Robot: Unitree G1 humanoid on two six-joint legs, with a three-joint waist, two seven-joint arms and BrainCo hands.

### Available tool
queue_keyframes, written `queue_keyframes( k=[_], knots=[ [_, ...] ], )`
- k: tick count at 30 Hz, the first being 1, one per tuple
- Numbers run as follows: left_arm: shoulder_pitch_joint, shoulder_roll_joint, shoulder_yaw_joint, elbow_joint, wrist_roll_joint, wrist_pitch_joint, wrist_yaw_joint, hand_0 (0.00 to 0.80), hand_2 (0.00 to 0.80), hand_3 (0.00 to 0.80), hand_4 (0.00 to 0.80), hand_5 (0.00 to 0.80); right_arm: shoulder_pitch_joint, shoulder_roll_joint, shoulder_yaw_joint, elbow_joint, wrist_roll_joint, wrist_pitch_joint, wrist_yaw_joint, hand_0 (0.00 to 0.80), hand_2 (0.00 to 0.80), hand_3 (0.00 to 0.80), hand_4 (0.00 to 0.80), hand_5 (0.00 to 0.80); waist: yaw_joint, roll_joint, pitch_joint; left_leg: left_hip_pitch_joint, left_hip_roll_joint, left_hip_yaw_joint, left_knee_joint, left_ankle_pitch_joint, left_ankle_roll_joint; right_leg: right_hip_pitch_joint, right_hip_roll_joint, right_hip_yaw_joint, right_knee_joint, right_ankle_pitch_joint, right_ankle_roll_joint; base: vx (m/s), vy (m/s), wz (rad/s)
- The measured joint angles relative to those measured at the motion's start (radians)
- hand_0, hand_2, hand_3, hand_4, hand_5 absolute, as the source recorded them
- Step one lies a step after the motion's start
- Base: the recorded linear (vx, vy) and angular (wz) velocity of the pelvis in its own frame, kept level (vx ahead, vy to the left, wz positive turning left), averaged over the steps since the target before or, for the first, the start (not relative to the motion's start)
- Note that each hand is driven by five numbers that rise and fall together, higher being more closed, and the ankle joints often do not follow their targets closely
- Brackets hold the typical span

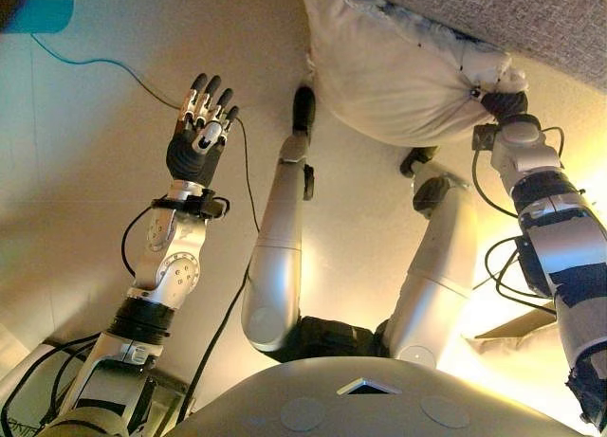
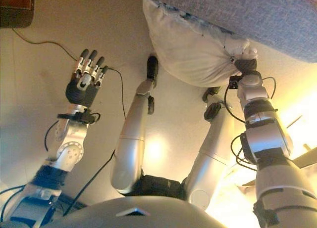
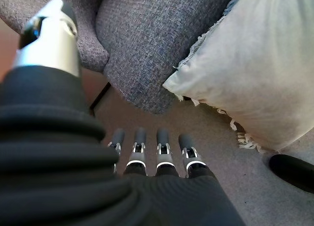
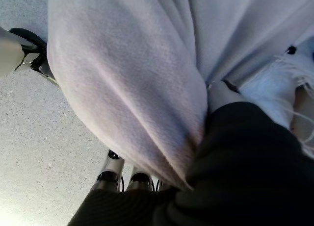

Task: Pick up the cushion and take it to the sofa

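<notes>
Gripping the cream cushion (image 1: pixel 398 72) by one corner with the right hand (image 1: pixel 501 103), fingers bunching the fabric at that corner and partly hiding under it in the right wrist view. Hanging off the floor (image 1: pixel 85 219), the cushion is pressing its upper edge against the front edge of the grey sofa (image 1: pixel 512 15). Hovering well apart over bare floor is the left hand (image 1: pixel 199 138), holding nothing, fingers (image 3: pixel 164 152) stretching straight, side by side.
</notes>
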Motion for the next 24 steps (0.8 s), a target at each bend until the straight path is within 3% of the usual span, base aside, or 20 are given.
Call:
queue_keyframes(
  k=[6,9,11,12,14,17,20,22,24],
  knots=[
    [0.003,0.0,0.0,0.0,0.0,0.0,0.0,0.0,0.0,0.0,0.0,0.0,-0.003,0.002,0.0,-0.003,0.0,0.0,0.0,0.8,0.8,0.8,0.8,0.8,0.003,0.0,0.0,-0.001,0.009,-0.001,0.002,0.0,-0.001,0.0,0.009,-0.001,-0.008,0.006,-0.002,0.001,-0.02,-0.06],
    [0.003,-0.001,0.0,0.001,0.0,0.0,0.0,0.0,0.0,0.0,0.0,0.0,-0.006,0.006,0.001,-0.004,0.0,0.0,0.0,0.8,0.8,0.8,0.8,0.8,0.007,0.0,0.0,-0.003,0.012,-0.013,0.023,-0.012,-0.017,0.0,0.023,0.006,-0.014,0.009,0.0,0.018,0.034,-0.17],
    [0.003,-0.002,-0.001,0.001,0.0,-0.001,0.0,0.0,0.0,0.0,0.0,0.0,-0.008,0.007,0.001,-0.004,-0.001,0.0,0.002,0.8,0.8,0.8,0.8,0.8,0.019,0.0,0.0,-0.003,0.005,-0.041,0.044,-0.037,-0.036,-0.001,0.041,0.026,-0.023,0.023,0.004,0.009,0.093,-0.41],
    [0.003,-0.004,-0.001,0.001,0.0,-0.001,0.0,0.0,0.0,0.0,0.0,0.0,-0.011,0.007,0.001,-0.002,-0.002,0.0,0.003,0.8,0.8,0.8,0.8,0.8,0.027,0.0,0.0,-0.003,-0.001,-0.059,0.059,-0.054,-0.031,-0.001,0.05,0.034,-0.035,0.034,0.005,-0.005,0.108,-0.54],
    [0.004,-0.008,-0.001,0.001,-0.001,-0.004,0.0,0.0,0.0,0.0,0.0,0.0,-0.016,0.007,0.004,-0.002,-0.012,0.0,0.007,0.8,0.8,0.8,0.8,0.8,0.028,0.0,0.0,-0.001,-0.01,-0.064,0.078,-0.074,-0.026,-0.001,0.059,0.057,-0.052,0.052,0.016,-0.019,0.104,-0.44],
    [0.003,-0.02,-0.007,-0.004,-0.007,-0.005,0.002,0.0,0.0,0.0,0.0,0.0,-0.006,0.004,0.006,-0.006,-0.021,0.01,0.007,0.8,0.8,0.8,0.8,0.8,0.021,0.0,0.0,-0.002,-0.031,-0.063,0.132,-0.091,-0.043,-0.001,0.053,0.086,-0.038,0.053,0.03,0.034,0.086,-0.19],
    [-0.001,-0.022,-0.045,-0.007,-0.019,-0.011,0.008,0.0,0.0,0.0,0.0,0.0,0.002,0.0,0.005,-0.006,-0.019,0.008,0.001,0.8,0.8,0.8,0.8,0.8,0.02,0.003,-0.001,-0.015,-0.046,-0.067,0.138,-0.101,-0.034,-0.002,0.039,0.089,-0.043,0.066,0.048,0.031,0.104,0.05],
    [-0.005,-0.034,-0.071,-0.004,-0.018,-0.01,0.011,0.0,0.0,0.0,0.0,0.0,-0.015,-0.012,0.004,-0.006,-0.015,-0.002,-0.006,0.8,0.8,0.8,0.8,0.8,0.026,0.007,-0.003,-0.037,-0.054,-0.083,0.121,-0.096,-0.027,-0.001,0.045,0.08,-0.106,0.099,0.064,-0.029,0.199,-0.12],
    [-0.008,-0.042,-0.086,0.012,-0.018,-0.01,0.01,0.0,0.0,0.0,0.0,0.0,-0.034,-0.032,0.004,-0.006,-0.013,-0.005,-0.006,0.8,0.8,0.8,0.8,0.8,0.024,0.006,-0.003,-0.044,-0.089,-0.087,0.12,-0.095,-0.003,0.012,0.047,0.098,-0.205,0.166,0.077,-0.092,0.32,-0.32]
  ],
)
